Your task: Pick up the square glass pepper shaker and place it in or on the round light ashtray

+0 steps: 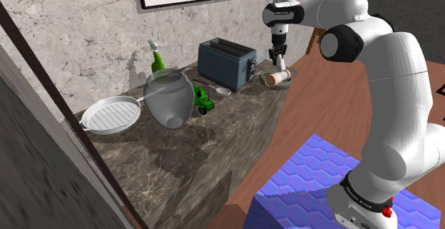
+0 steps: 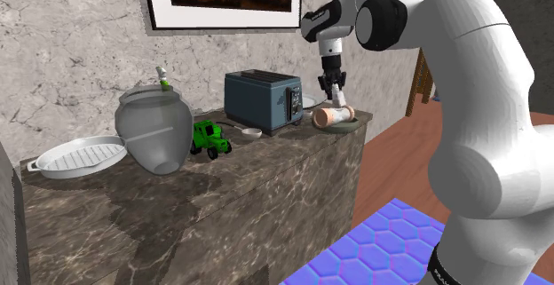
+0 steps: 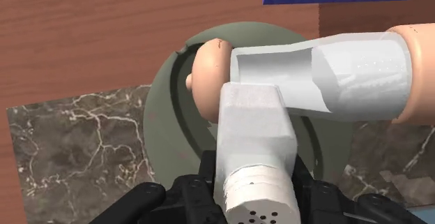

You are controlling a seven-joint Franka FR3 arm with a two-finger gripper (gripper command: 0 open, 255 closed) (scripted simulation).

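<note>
My black gripper (image 1: 276, 55) (image 2: 334, 86) hangs over the far corner of the marble counter. It is shut on a square, pale, see-through shaker (image 3: 254, 139) whose holed cap sits between the fingers. Right under it lies the round grey-green ashtray (image 3: 164, 118) (image 1: 285, 85) (image 2: 353, 128). A second, larger shaker-like piece (image 3: 348, 69) (image 1: 274, 78) (image 2: 330, 115), clear in the middle with tan ends, lies on its side across the ashtray. The held shaker's lower end is close to or touching that lying piece.
A dark blue toaster (image 1: 227, 63) (image 2: 262, 99) stands just beside the ashtray. Further along the counter are a green toy tractor (image 1: 202, 100), a big glass jar (image 1: 169, 99), a green bottle (image 1: 156, 58) and a white pan (image 1: 110, 113). The counter's edge drops to wooden floor.
</note>
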